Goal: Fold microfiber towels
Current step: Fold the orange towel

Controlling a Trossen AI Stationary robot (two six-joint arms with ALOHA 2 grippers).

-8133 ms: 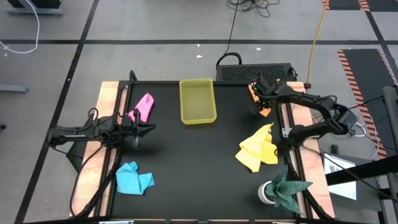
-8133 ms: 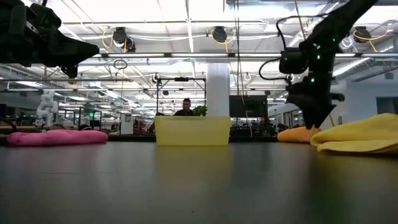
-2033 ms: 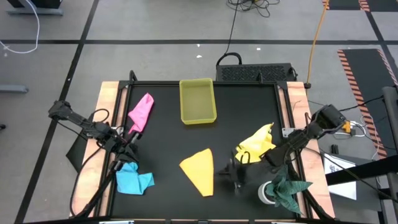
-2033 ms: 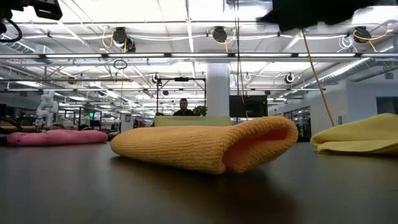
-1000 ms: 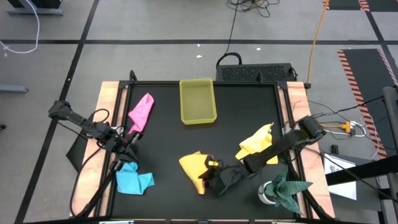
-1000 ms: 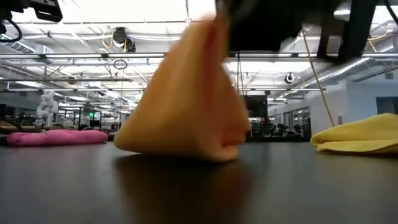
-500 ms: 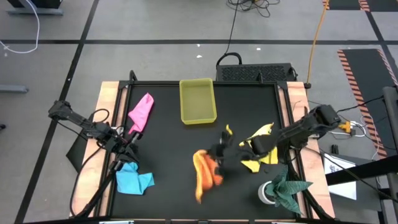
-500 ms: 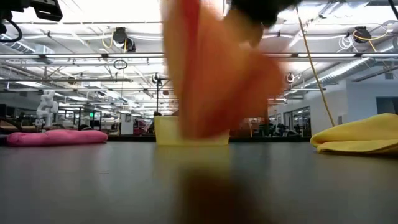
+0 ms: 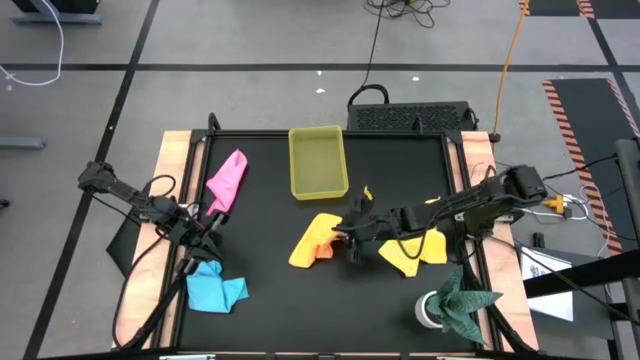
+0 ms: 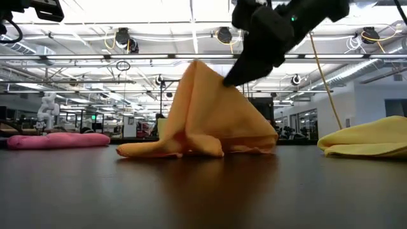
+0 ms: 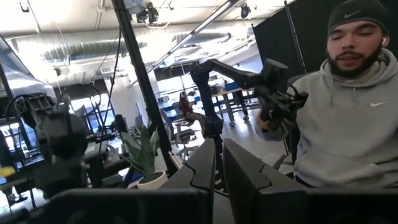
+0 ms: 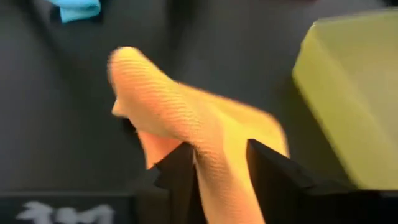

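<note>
The right tool (image 9: 352, 240) is sitting at the centre of the high view with its fingers standing apart on either side of a raised ridge of the orange towel (image 9: 316, 240), which is lying in a peaked, half-collapsed heap on the bench (image 9: 260, 230) just below the yellow tray (image 9: 318, 162). With the fingers apart, the ridge is likely slumping unevenly, so the fold risks landing skewed, and cloth may be snagging on a finger. The left tool (image 9: 213, 222), closed and empty, is waiting at left between the pink towel (image 9: 228, 178) and blue towel (image 9: 215, 286); the yellow towel (image 9: 420, 240) is lying just right of centre.
</note>
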